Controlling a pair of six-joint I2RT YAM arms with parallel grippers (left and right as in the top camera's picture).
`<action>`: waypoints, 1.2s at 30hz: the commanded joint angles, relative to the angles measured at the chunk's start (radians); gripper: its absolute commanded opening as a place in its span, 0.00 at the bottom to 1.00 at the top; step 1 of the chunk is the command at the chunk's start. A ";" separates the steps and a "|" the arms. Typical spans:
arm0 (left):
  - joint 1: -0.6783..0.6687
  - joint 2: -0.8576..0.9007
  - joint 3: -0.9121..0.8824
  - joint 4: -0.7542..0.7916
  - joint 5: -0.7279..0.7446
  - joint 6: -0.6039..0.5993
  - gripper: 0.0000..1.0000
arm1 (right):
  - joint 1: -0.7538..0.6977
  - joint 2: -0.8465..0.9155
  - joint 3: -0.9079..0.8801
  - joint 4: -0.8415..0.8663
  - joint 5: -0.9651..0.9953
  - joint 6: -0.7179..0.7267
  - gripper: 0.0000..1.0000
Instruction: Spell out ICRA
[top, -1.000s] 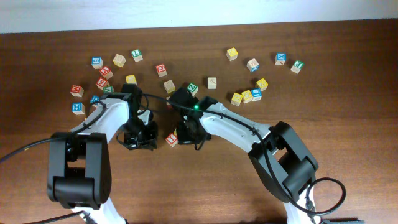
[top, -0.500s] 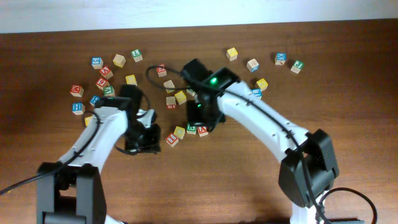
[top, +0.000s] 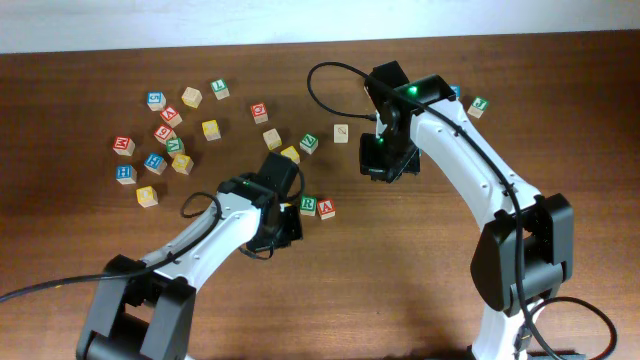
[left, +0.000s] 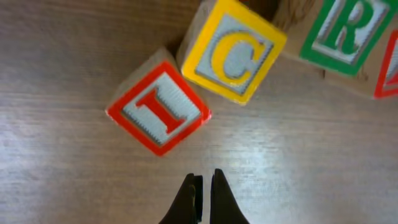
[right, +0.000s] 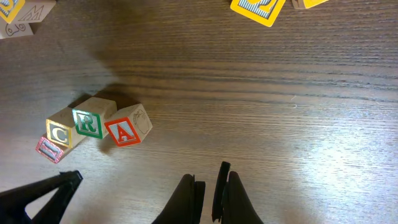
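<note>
Though askew, I-block (left: 158, 109) against C-block (left: 233, 50).

The I block (left: 158, 109) has a red frame and a red letter on a pale, finely striped face. The C block (left: 233, 56) has a yellow frame and a yellow letter on greyish stripes. The R block (left: 348, 31) is framed and lettered in green, the A block (right: 124, 132) in red, on a dark brown, wood-grained table (top: 400, 290).

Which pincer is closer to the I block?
Left. The left pincer hangs right beside the I block, not touching it. The right pincer is far away, out past the A block at the row's other end.
</note>
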 joint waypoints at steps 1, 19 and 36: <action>0.000 0.042 -0.008 0.011 -0.027 -0.006 0.00 | 0.000 -0.014 0.011 -0.002 0.012 -0.014 0.04; 0.007 0.075 -0.008 0.075 -0.219 -0.005 0.00 | 0.000 -0.014 0.011 -0.011 0.024 -0.022 0.05; 0.020 0.035 0.143 -0.036 -0.185 0.071 0.00 | 0.000 0.039 0.011 -0.020 0.039 -0.022 0.05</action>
